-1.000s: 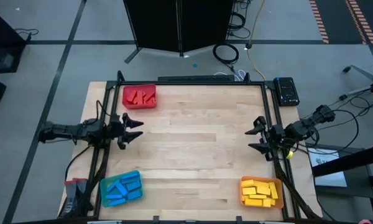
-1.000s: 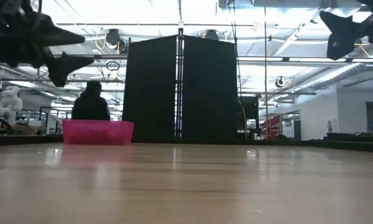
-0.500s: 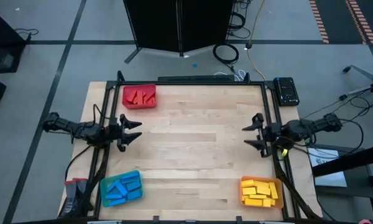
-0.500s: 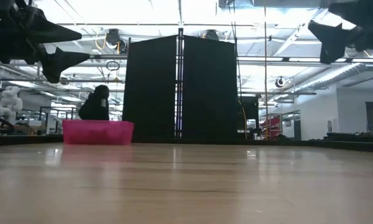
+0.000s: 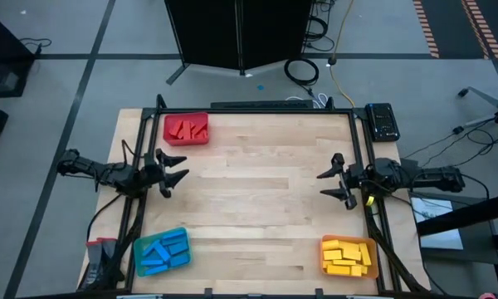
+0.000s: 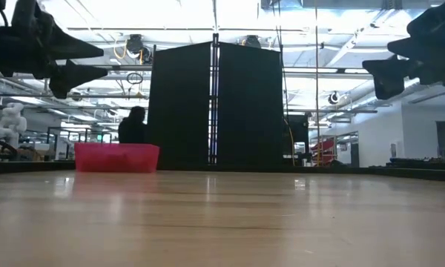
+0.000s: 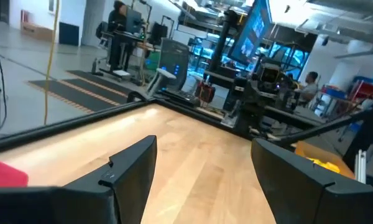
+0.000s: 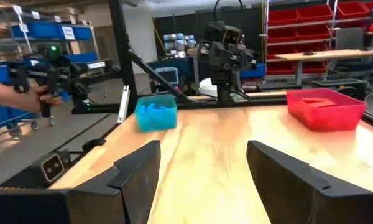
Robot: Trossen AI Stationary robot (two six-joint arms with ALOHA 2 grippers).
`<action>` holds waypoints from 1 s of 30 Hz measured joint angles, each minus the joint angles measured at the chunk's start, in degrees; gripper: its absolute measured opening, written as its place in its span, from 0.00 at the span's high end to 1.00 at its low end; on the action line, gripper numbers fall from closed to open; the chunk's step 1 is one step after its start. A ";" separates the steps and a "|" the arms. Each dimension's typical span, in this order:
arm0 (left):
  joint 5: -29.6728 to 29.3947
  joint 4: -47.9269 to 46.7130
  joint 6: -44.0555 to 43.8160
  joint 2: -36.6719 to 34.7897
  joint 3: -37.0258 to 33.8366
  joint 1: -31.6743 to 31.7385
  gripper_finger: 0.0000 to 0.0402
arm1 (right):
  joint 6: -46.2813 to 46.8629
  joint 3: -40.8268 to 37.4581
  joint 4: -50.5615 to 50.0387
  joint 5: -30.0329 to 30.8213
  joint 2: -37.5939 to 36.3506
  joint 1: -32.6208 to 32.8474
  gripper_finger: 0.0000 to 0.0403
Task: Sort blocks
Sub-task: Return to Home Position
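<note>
Wooden table (image 5: 266, 208) lies bare; we judge the left gripper (image 5: 179, 169) and right gripper (image 5: 328, 181), both spread and empty, should retract level, clear of the sorted blocks (image 5: 346, 256).

We found the wooden table (image 5: 257, 208) bearing three bins: a red bin (image 5: 186, 141) and a blue bin (image 5: 160, 233) at the left arm's side, and an orange bin (image 5: 349, 239) at the right's.

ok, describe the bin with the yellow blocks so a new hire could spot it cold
In the high view, start at the wooden table and go to its bottom right corner, where an orange bin sits heaped with yellow blocks. The other two bins, a red bin top left and a blue bin bottom left, hold blocks matching their own colours.
</note>
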 joint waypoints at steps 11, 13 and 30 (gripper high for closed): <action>1.64 -0.02 4.10 0.15 0.00 -0.20 0.33 | -0.49 0.04 0.70 -5.83 -0.04 -7.42 0.42; 1.84 -0.02 4.12 0.15 0.00 -0.20 0.33 | -0.27 0.04 0.93 -6.89 -0.04 -7.88 0.42; 1.51 -0.02 5.13 0.20 -0.02 -0.20 0.33 | 4.54 0.04 1.13 -8.48 -0.04 -8.16 0.42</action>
